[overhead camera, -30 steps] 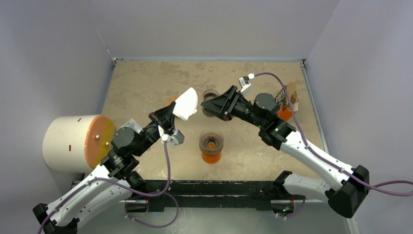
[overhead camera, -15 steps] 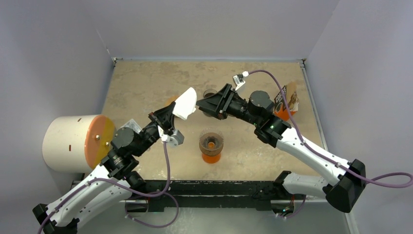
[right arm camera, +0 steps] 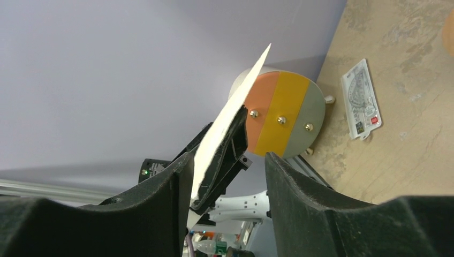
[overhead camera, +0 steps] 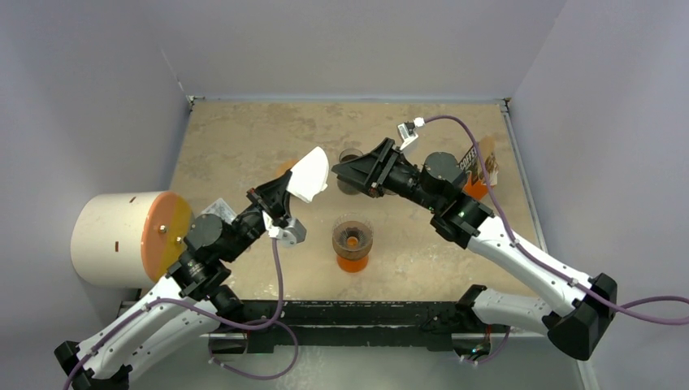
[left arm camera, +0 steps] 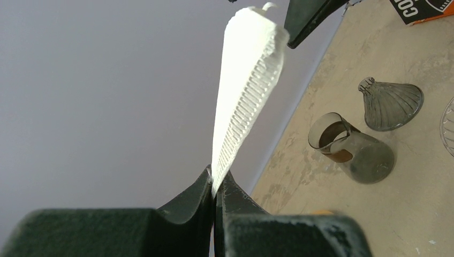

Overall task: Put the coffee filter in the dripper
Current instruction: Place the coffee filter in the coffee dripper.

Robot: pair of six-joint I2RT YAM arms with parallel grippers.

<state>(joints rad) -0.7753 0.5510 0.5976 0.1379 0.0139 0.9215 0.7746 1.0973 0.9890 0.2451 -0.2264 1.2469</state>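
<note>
My left gripper [overhead camera: 286, 188] [left arm camera: 217, 179] is shut on the pointed end of the coffee filter [overhead camera: 309, 176] [left arm camera: 246, 91], a pale, flattened paper cone with a crimped seam, held up in the air. My right gripper [overhead camera: 337, 169] [right arm camera: 227, 160] is open. The coffee filter's [right arm camera: 230, 115] far edge stands just beyond its fingertips, close to the left one, and no jaw presses it. One right fingertip [left arm camera: 308, 19] is near the filter's top edge. The dripper [overhead camera: 352, 234], clear glass with a brown collar, sits upright on an orange glass vessel [overhead camera: 352, 262] in front of both grippers.
A smoky glass vessel with a brown band [left arm camera: 348, 152] and a grey ribbed glass cone [left arm camera: 391, 104] stand behind the right gripper. A coffee packet [overhead camera: 479, 166] leans at the right. A big cream drum with a coloured face [overhead camera: 122, 240] lies at the left, with a clear plastic protractor [right arm camera: 361, 99] beside it.
My right gripper reached left to the filter's rim, then eased back slightly to the right. The left gripper keeps holding the filter almost still.
</note>
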